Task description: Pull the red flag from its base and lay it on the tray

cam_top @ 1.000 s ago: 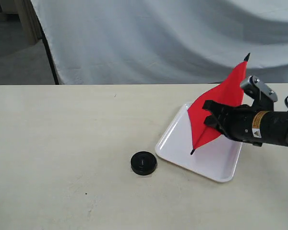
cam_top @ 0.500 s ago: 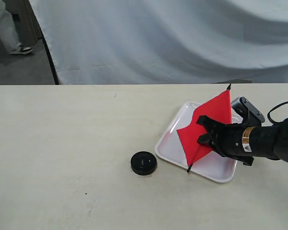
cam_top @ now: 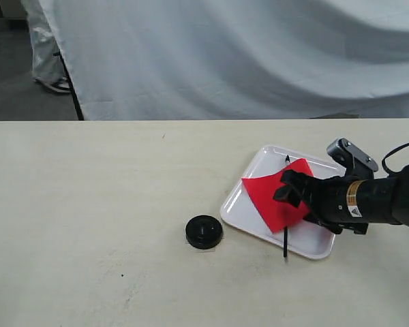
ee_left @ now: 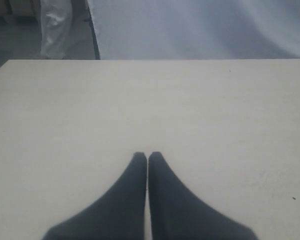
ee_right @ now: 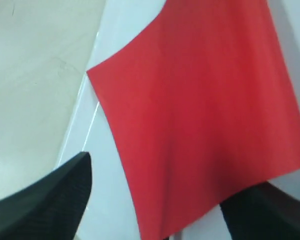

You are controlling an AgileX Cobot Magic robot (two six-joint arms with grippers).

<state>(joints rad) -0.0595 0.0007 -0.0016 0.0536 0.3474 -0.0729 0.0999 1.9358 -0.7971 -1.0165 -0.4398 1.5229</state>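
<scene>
1. Red flag lies flat in the tray, with its cloth spread over the tray's middle.
2. Its thin black stick runs under the middle of the cloth. The pointed tip faces the far rim. The other end crosses the near rim and juts out over the table.
3. My right gripper sits low over the cloth, reaching in from the right side of the exterior view.
4. In the right wrist view that gripper has its jaws spread wide, one black finger on each side. Red cloth and white tray floor lie in the gap, and nothing is pinched between the fingers.
5. One corner of the cloth meets the other finger; I cannot tell whether they touch.
6. The base stands on the table near the tray's near-left corner, apart from the rim, with its centre hole empty.
7. My left gripper appears only in its own wrist view. Its two fingers are pressed together with nothing between them, over bare tabletop.
</scene>
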